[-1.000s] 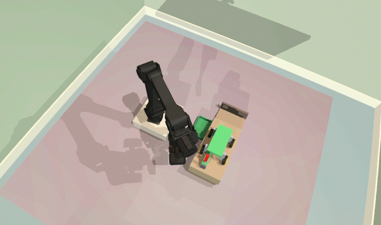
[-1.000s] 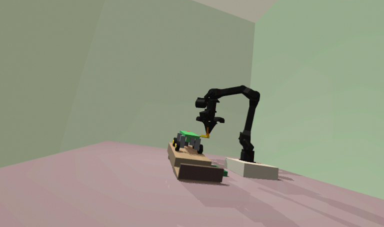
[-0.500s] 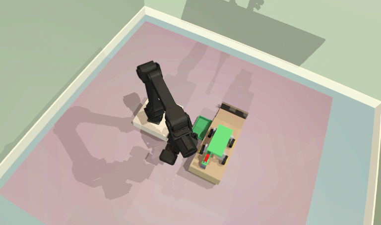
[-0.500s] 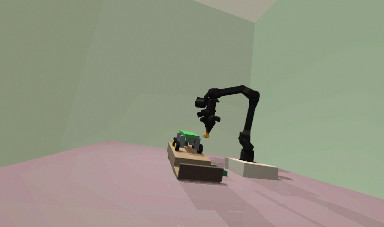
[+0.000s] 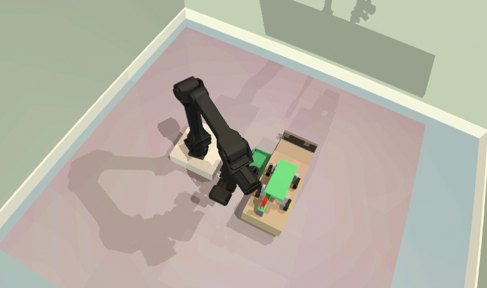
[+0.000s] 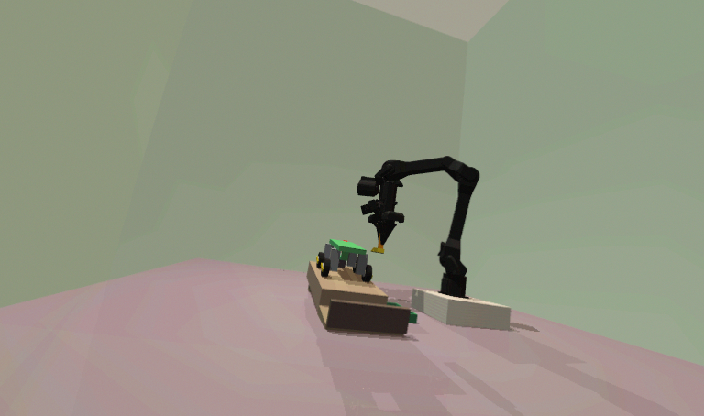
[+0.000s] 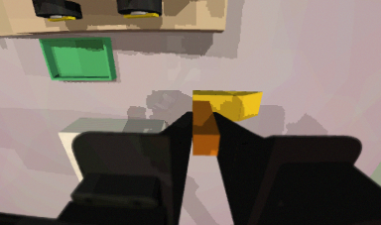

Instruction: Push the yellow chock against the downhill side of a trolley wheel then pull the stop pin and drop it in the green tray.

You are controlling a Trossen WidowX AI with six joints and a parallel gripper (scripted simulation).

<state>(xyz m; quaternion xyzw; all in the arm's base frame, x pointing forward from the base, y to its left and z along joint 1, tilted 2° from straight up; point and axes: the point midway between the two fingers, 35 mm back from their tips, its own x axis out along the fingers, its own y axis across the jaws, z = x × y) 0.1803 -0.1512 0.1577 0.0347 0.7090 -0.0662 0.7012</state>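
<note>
My gripper [image 6: 382, 240] [image 7: 201, 117] is shut on the orange handle of the yellow chock [image 6: 377, 249] [image 7: 235, 105]. The chock hangs in the air beside the ramp, on the arm base's side; the arm hides it in the top view. The trolley [image 5: 281, 179] [image 6: 346, 246], with a green top and black wheels, stands on the ramp [image 5: 262, 221] [image 6: 353, 290] [image 7: 190, 24]. The red-headed stop pin [image 5: 264, 202] stands in its holder at the trolley's uphill end. The green tray [image 5: 266, 153] [image 7: 112, 66] lies on the floor beside the ramp; no pin shows in it.
The white arm base [image 5: 192, 167] [image 6: 478, 314] [image 7: 69, 146] stands on the other side of the tray from the ramp. A dark end board [image 5: 311, 146] [image 6: 368, 317] closes the ramp's downhill end. The wrist hangs close beside the trolley's uphill half.
</note>
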